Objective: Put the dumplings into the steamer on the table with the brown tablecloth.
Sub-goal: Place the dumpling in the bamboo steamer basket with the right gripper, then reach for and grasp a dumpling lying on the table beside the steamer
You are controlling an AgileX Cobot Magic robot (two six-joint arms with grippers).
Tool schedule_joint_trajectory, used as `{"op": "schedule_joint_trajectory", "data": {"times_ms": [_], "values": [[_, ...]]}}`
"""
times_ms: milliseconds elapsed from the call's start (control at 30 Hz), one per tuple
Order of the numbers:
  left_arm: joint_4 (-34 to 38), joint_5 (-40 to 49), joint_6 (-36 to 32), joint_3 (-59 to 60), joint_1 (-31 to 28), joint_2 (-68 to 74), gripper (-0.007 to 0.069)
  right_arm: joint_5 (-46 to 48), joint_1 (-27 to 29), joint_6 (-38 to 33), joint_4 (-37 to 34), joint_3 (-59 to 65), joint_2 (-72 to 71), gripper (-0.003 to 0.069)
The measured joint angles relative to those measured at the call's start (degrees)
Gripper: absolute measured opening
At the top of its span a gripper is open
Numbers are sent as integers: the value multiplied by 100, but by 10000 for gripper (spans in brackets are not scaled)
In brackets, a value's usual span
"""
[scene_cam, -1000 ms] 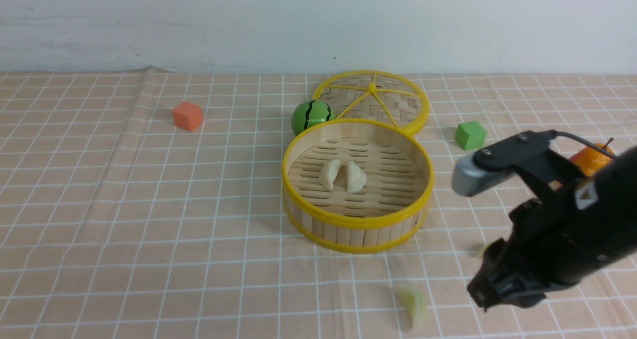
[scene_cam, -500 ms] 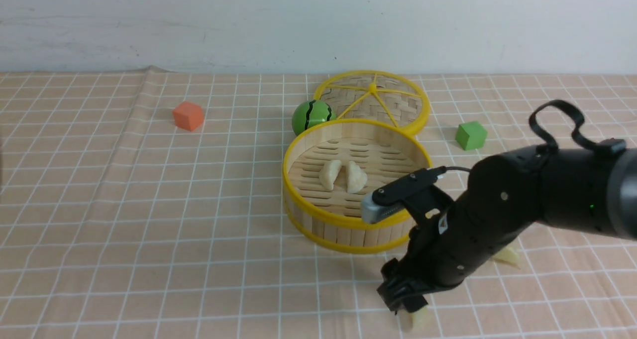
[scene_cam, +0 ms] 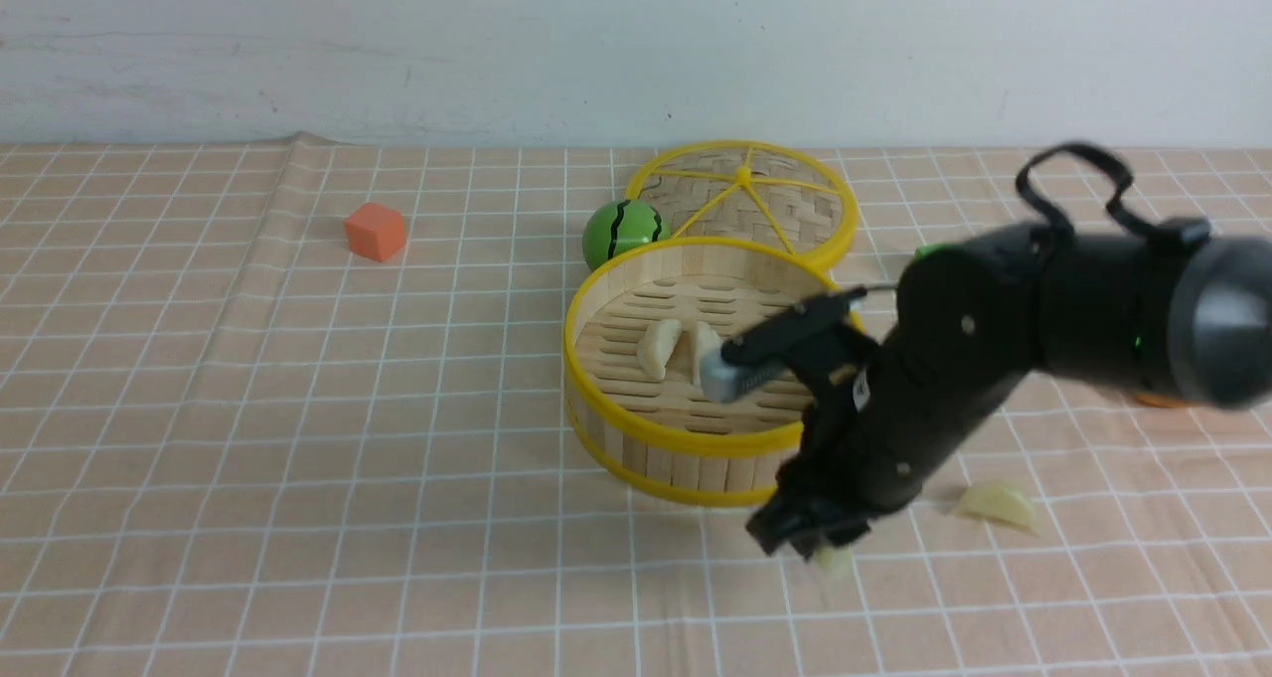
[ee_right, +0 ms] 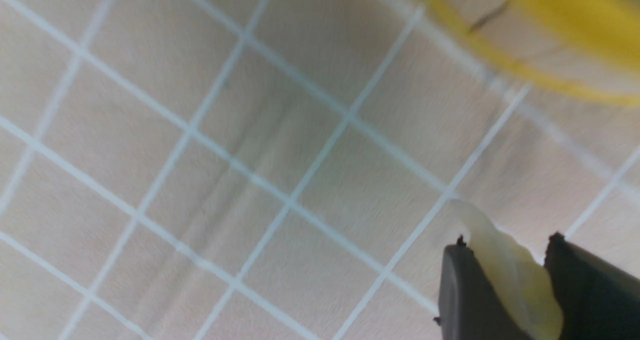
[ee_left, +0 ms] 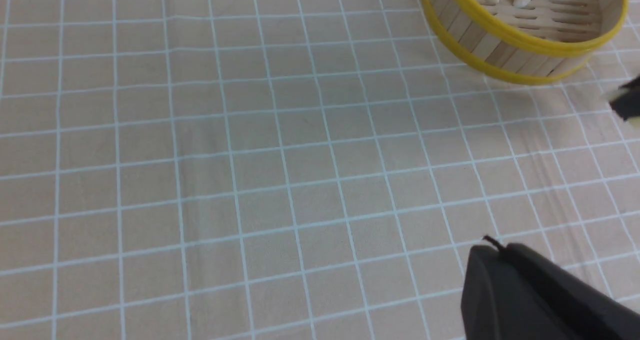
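The bamboo steamer (scene_cam: 711,436) with yellow rims stands mid-table on the brown grid tablecloth (scene_cam: 298,409); it also shows in the left wrist view (ee_left: 520,45). Two cream dumplings (scene_cam: 661,347) lie on its slatted floor. My right gripper (scene_cam: 815,548) is shut on a pale green dumpling (ee_right: 510,275), held just above the cloth in front of the steamer; its tip shows under the fingers (scene_cam: 833,560). A further dumpling (scene_cam: 997,503) lies on the cloth to the right. My left gripper (ee_left: 492,247) is shut and empty over bare cloth, out of the front view.
A flat woven lid (scene_cam: 745,200) with yellow spokes leans behind the steamer. A toy watermelon (scene_cam: 621,230) sits beside it. An orange cube (scene_cam: 376,231) lies far left. A green cube and an orange fruit are mostly hidden behind my right arm.
My right arm swung left and down onto the near dumpling, closed on it and lifted it up toward the steamer. The dumpling on the right came into full view.
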State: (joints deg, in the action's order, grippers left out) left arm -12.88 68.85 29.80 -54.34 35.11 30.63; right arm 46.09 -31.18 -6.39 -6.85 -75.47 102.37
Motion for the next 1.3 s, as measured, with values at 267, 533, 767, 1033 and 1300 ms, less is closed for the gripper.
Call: {"op": "schedule_joint_trajectory", "data": {"times_ms": [267, 533, 767, 1033, 1300], "values": [[211, -426, 2, 0, 0, 0, -13, 470, 0, 0, 107, -2494, 883, 201], [211, -468, 2, 0, 0, 0, -13, 700, 0, 2, 187, -3888, 2555, 200], [135, -468, -3, 0, 0, 0, -13, 921, 0, 2, 164, -4139, 3025, 204], [71, -463, -3, 0, 0, 0, -13, 1743, 0, 51, 164, -4508, 2705, 517], [71, -473, -3, 0, 0, 0, -13, 2423, 608, -548, 143, -4170, 1105, 623]]}}
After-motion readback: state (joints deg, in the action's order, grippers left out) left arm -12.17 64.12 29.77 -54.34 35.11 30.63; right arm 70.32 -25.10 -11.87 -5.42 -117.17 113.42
